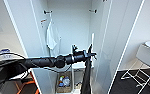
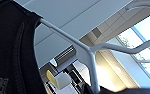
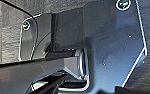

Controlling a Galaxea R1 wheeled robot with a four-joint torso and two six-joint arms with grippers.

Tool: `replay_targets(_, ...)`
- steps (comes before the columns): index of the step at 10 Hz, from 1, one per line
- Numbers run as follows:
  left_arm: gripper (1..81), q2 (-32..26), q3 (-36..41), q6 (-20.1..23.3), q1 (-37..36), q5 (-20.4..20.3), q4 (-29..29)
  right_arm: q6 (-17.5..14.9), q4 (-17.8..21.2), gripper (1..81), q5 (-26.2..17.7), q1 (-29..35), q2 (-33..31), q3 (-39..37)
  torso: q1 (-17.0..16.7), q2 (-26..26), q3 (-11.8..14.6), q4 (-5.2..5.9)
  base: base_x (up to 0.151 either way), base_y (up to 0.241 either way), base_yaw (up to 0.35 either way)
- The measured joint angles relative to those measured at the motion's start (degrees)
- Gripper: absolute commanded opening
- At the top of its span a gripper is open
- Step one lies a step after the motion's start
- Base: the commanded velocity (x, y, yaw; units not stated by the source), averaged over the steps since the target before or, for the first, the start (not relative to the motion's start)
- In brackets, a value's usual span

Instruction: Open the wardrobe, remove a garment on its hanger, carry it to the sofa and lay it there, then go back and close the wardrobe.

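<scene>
The wardrobe (image 1: 73,22) stands open in front of me, both white doors swung wide. My left arm reaches in from the left, and my left gripper (image 1: 91,53) is shut on the pale hanger (image 1: 92,41) just in front of the opening. The black garment (image 1: 86,75) hangs limp below the gripper. In the left wrist view the hanger's white bars (image 2: 91,52) cross the picture beside the black fabric (image 2: 11,50). A white shirt (image 1: 52,37) still hangs inside on the left.
The right door (image 1: 111,37) stands close beside the garment. A box of small items (image 1: 64,82) sits on the wardrobe floor. A white chair (image 1: 148,55) with wire legs stands on a dark rug (image 1: 133,83) at the right.
</scene>
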Motion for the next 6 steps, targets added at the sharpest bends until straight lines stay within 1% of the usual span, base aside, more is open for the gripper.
replay_targets(2, 1.0, 0.4, 0.0, 0.0, 0.0, 0.0, 0.0, 0.0, 0.0, 81.1, -0.3, -0.5, 0.0, 0.0, 0.0, 0.0, 0.0, 0.00, 0.000, 0.000, 0.000)
replay_targets(6, 1.0, 0.4, -0.7, 0.0, 0.0, 0.0, 0.0, 0.0, 0.0, 81.1, 0.0, 0.1, 0.0, 0.0, 0.1, 0.0, 0.0, 0.00, 0.000, 0.000, -0.119)
